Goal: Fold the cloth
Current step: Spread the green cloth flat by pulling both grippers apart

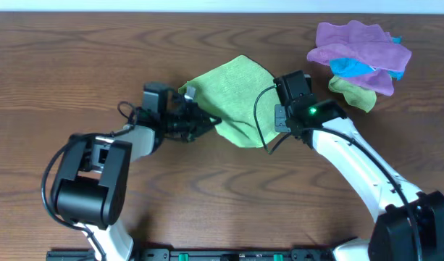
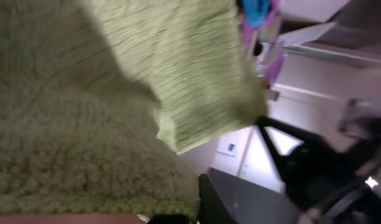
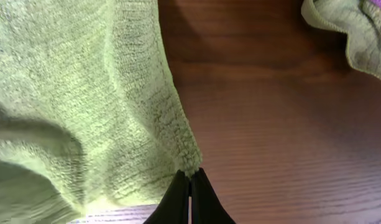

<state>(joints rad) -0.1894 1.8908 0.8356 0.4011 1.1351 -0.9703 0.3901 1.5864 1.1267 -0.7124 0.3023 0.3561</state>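
The lime-green cloth (image 1: 232, 94) lies rumpled in the middle of the wooden table (image 1: 77, 65). My left gripper (image 1: 209, 122) is at the cloth's lower left edge and shut on it. In the left wrist view the cloth (image 2: 115, 93) fills most of the frame, and one dark finger (image 2: 210, 200) shows at the bottom. My right gripper (image 1: 274, 101) is at the cloth's right edge. In the right wrist view its black jaws (image 3: 190, 179) are closed together, pinching the fuzzy edge of the cloth (image 3: 72, 87).
A pile of other cloths sits at the back right: purple (image 1: 359, 42), blue (image 1: 352, 67) and olive green (image 1: 353, 93). The olive one (image 3: 348, 31) shows at the top right of the right wrist view. Bare wood (image 3: 283, 124) lies between it and the cloth.
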